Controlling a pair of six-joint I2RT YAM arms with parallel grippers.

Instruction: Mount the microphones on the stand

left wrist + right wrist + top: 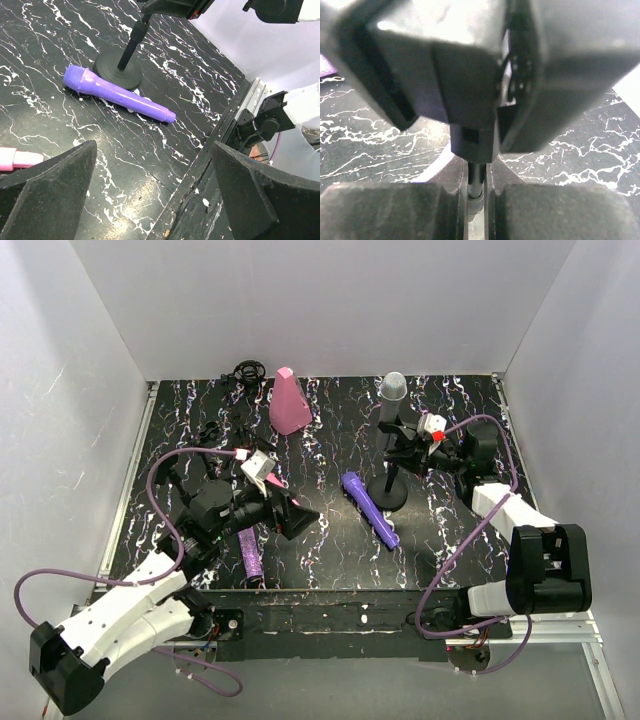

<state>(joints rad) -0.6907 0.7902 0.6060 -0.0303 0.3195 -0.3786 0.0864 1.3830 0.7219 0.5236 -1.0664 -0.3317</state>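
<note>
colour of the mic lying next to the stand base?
Smooth violet microphone; clearest in the left wrist view.

right wrist cam is mostly dark blur, stand (476, 181) top way too close; pink microphone (14, 159) cut off at left wrist's edge; glittery purple microphone (249, 552) partly under left gripper (298, 517)

The left arm (130, 615) and right arm (512, 508) have white shells with black joint blocks. A violet cable (163, 472) loops along each. The black fingers (47, 195) look grainy, perhaps rubber-padded.
</note>
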